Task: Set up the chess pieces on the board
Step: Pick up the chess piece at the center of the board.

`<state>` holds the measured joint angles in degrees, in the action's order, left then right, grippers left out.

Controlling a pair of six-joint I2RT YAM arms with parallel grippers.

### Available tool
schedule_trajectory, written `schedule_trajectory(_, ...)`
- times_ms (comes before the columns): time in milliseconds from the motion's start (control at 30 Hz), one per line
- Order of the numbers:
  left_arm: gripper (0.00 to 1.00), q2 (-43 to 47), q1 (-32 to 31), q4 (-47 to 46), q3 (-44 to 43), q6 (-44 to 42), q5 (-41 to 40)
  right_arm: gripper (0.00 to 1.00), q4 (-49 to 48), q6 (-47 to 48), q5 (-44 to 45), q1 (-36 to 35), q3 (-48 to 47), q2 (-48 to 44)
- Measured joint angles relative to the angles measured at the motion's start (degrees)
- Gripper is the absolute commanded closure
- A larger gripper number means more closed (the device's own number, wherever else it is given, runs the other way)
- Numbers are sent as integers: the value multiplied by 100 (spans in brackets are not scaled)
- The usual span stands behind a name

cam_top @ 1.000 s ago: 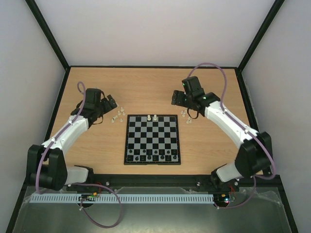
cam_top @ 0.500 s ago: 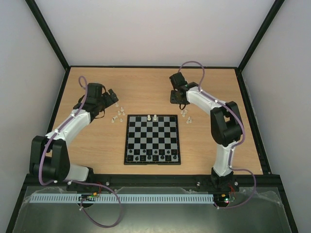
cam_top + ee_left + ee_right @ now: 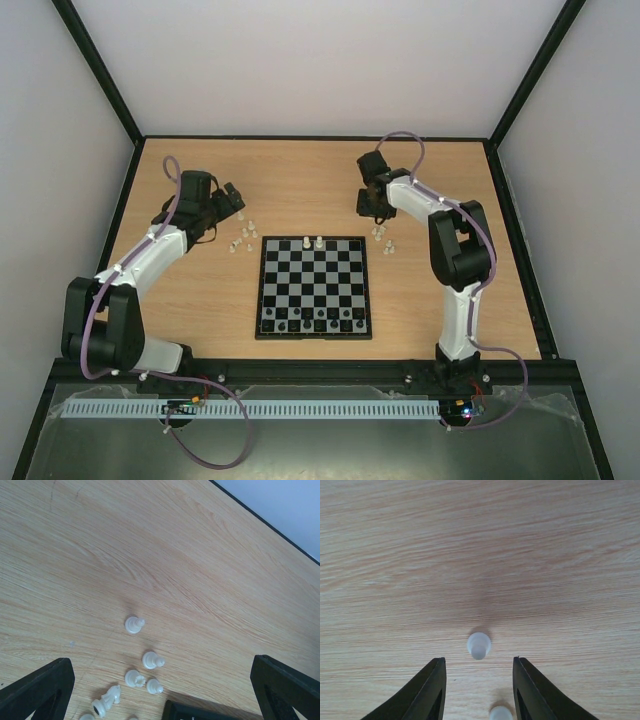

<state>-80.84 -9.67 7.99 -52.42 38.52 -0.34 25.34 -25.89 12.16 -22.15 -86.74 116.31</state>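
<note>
Two pale chess pieces (image 3: 305, 243) stand on the far row of the board (image 3: 313, 285). The others lie loose on the bench (image 3: 300, 180) off both far corners. My left tool (image 3: 162, 680) hangs fully released over the left cluster. My right tool (image 3: 479, 680) is half parted, grasping nothing, with one piece just ahead of its tips.

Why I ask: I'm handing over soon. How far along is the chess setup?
Done: only two whitish pieces stand on the board, in its far row. In hand: nothing gripped; the right tool, jaws apart, hangs over a loose piece on the table, and the left tool hovers open above the left cluster. Left to place: that cluster and the right cluster beside the board.
</note>
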Motion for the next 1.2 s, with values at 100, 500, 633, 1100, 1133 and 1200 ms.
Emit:
schedule_trajectory(100,1,0,0,0,2,-4,11,71,-4,22,-133,79,0,96)
schedule_trajectory(500,0,-11,0,-11,2,-20,13,90,-81,111,-343,149,0,258)
schedule_trajectory(633,0,-26,0,-44,2,-20,26,96,-90,122,-345,151,0,280)
schedule_trajectory(1100,1,-26,0,-81,15,-55,33,99,-107,129,-345,142,162,66)
schedule_trajectory(1133,0,-26,0,-81,20,-59,33,99,-98,129,-354,131,232,-50)
schedule_trajectory(1200,0,-26,0,-81,37,-61,31,99,-79,131,-378,96,369,-354)
